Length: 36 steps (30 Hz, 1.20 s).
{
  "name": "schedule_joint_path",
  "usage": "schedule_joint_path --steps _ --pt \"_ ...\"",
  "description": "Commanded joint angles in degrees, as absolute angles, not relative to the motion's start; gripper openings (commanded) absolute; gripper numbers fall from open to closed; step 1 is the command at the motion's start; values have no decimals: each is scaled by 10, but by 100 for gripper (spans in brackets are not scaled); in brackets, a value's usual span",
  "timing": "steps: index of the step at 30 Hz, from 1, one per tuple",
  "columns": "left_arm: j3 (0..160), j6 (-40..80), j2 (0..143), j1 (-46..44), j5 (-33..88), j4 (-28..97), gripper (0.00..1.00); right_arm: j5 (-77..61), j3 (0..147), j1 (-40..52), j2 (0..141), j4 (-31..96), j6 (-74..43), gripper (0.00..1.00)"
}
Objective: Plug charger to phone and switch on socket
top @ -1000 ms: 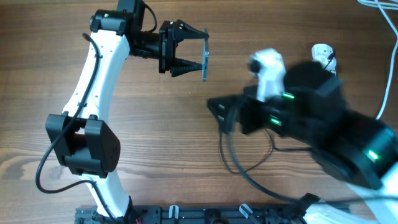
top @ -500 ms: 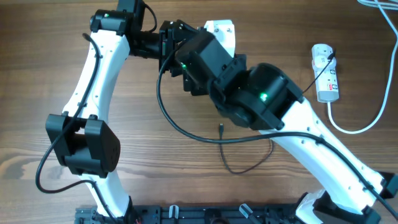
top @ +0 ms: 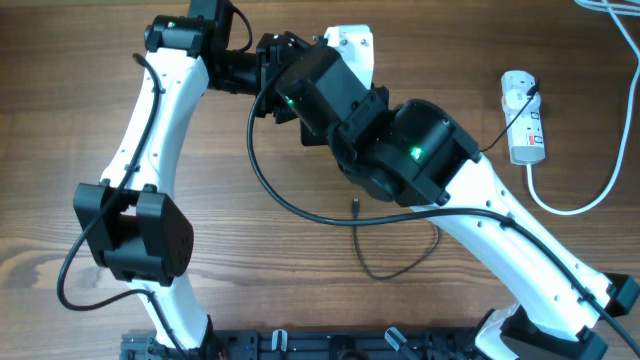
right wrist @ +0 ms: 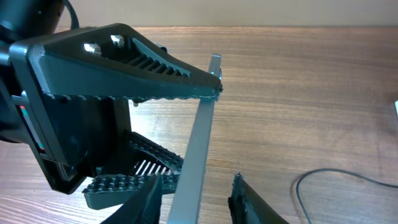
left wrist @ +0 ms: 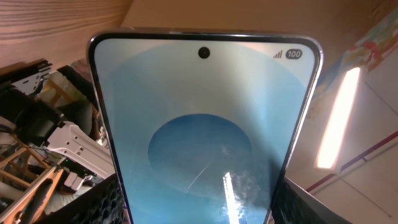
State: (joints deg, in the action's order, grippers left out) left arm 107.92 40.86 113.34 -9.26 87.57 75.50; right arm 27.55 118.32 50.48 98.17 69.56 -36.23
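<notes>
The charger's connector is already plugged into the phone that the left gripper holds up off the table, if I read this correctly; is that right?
Not quite: the charger is not plugged in. The overhead view shows its connector tip lying loose on the table, away from the left gripper, which does hold the phone up off the table.

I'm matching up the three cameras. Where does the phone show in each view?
Overhead: not visible; the right arm blocks the view.
Left wrist: the phone fills the frame, screen toward the camera.
Right wrist: the phone is an edge-on grey strip at centre, gripped by the left end effector.
Shared landmark: the wood-grain table.
</notes>
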Motion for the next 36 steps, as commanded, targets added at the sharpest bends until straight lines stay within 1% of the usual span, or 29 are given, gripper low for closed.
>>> schedule_joint_path --steps 1,3,5,6,9,12,15,17,18,20,22,24,25,26,28,31,32,34,36 --pt "1091 408 1117 -93 900 755 70 292 1198 506 989 687 -358 31" --pt "1091 408 1117 -92 900 755 70 292 1198 506 989 686 -361 26" --pt "1091 408 1117 -93 903 755 70 292 1198 506 989 686 -360 25" --pt "1091 408 1117 -93 903 755 70 292 1198 506 989 686 -361 19" --pt "1091 408 1117 -92 903 755 70 291 1198 506 989 686 -362 14" --pt "1091 408 1117 -92 903 755 73 292 1198 506 989 680 -376 5" --pt "1091 408 1117 -93 903 755 78 292 1198 506 989 675 -429 4" --pt "1091 408 1117 -93 903 755 94 292 1198 506 989 667 -477 5" --pt "1091 408 1117 -92 903 755 100 296 1198 506 989 664 -507 4" --pt "1091 408 1117 -93 903 755 100 323 1198 506 989 665 -599 4" --pt "1091 408 1117 -93 902 755 100 354 1198 506 988 668 -717 4" --pt "1091 408 1117 -92 902 755 100 360 1198 506 985 669 -805 4" --pt "1091 408 1117 -92 902 755 98 360 1198 506 984 669 -874 4" --pt "1091 408 1117 -92 902 755 94 360 1198 506 984 669 -924 4" --pt "1091 408 1117 -92 902 755 83 360 1198 506 982 671 -990 4" --pt "1091 408 1117 -92 902 755 63 360 1198 506 982 673 -1025 4" --pt "1091 408 1117 -92 902 755 59 360 1198 506 982 677 -1037 4" --pt "1091 410 1117 -92 902 755 49 360 1198 506 982 700 -1107 4" --pt "1091 410 1117 -92 902 755 46 360 1198 506 982 712 -1139 5"
